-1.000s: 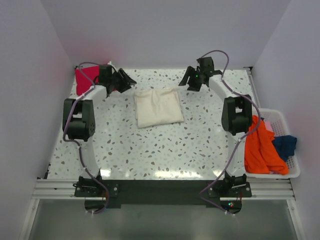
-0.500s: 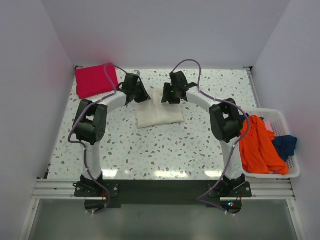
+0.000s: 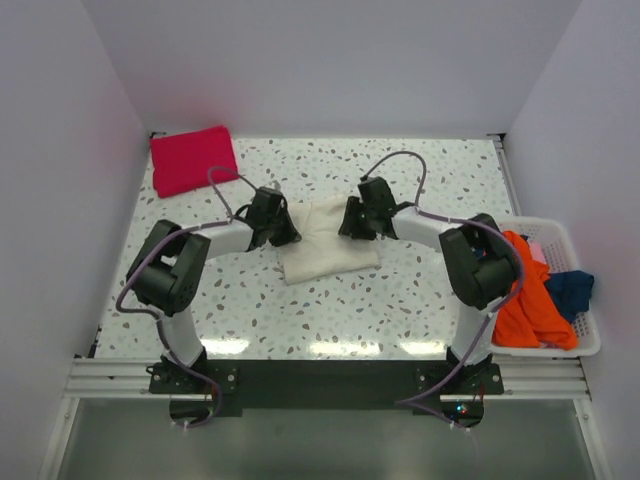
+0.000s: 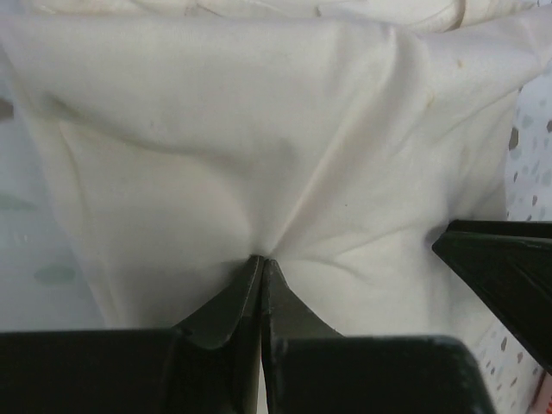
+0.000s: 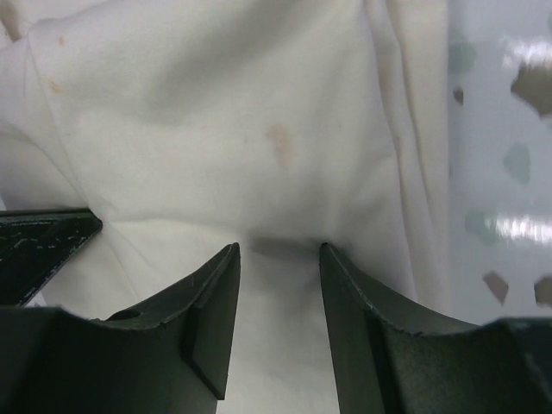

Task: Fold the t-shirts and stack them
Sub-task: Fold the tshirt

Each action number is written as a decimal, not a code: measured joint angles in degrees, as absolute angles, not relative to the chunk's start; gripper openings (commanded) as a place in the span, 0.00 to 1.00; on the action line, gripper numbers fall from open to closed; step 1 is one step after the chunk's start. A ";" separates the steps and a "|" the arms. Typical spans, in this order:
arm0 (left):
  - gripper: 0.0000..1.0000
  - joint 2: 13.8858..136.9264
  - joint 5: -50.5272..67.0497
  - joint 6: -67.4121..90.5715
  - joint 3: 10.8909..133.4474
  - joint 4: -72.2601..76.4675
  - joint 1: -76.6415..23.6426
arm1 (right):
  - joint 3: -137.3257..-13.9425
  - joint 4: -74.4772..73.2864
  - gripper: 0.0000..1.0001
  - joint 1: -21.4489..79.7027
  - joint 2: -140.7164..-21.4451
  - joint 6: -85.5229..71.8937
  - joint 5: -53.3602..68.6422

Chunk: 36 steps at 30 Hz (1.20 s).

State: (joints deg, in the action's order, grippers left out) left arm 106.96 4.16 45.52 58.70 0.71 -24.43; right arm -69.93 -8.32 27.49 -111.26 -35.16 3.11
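The folded cream t-shirt lies in the middle of the table. My left gripper is at its left edge, its jaws shut on a pinch of the cream cloth, with creases spreading from the tips. My right gripper is at the shirt's right edge, open, fingertips pressed down on the cream cloth, which lies between them. The folded red t-shirt lies at the back left corner. The orange t-shirt and the blue one sit in the basket.
A white basket stands off the table's right edge. The speckled table is walled on the left, back and right. Each wrist view shows the other gripper's black finger at the frame's side, in the left wrist view and in the right wrist view.
Both grippers came from the back of the table down onto the cream t-shirt's two sides. The left has shut on the cloth. The shirt has shifted a little nearer and turned.
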 measured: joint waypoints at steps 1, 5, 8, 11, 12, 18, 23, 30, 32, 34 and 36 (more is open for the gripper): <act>0.06 104.71 4.23 46.11 55.79 1.19 -25.15 | -66.43 -7.64 0.47 27.90 -108.75 -35.64 3.27; 0.07 97.03 4.08 47.64 46.94 1.34 -27.97 | -54.17 -5.34 0.47 30.72 -99.42 -37.52 4.08; 0.09 90.63 3.73 48.95 40.60 0.38 -30.85 | -45.28 -4.60 0.47 34.89 -91.57 -39.18 4.32; 0.13 84.01 4.05 50.11 35.14 -1.63 -33.08 | -38.79 -5.21 0.48 38.20 -84.79 -41.08 5.69; 0.16 81.97 4.12 50.39 34.15 -2.85 -33.26 | -37.52 -6.22 0.48 38.59 -82.94 -41.30 5.82; 0.24 75.05 -0.30 48.58 38.54 -12.67 -32.60 | -37.80 -18.39 0.51 37.30 -73.08 -40.86 2.81; 0.27 76.38 -2.44 44.34 45.87 -14.66 -29.28 | -46.87 -22.26 0.48 31.51 -75.44 -37.76 0.32; 0.38 84.68 -1.54 40.21 48.10 -14.83 -25.82 | -53.80 -21.56 0.45 27.68 -86.94 -34.46 -0.56; 0.40 85.84 -1.28 39.55 48.10 -14.81 -25.56 | -54.52 -21.32 0.45 27.75 -89.65 -34.15 -0.54; 0.42 86.13 -0.67 39.24 48.10 -14.68 -25.50 | -54.65 -21.21 0.45 27.75 -91.18 -33.98 -0.54; 0.42 86.13 -0.14 39.13 48.10 -14.41 -25.50 | -54.65 -21.19 0.45 27.75 -91.61 -33.93 -0.58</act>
State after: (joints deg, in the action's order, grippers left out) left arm 86.13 -0.14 39.13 48.10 -14.41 -25.50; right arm -54.65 -21.19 27.75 -91.61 -33.93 -0.58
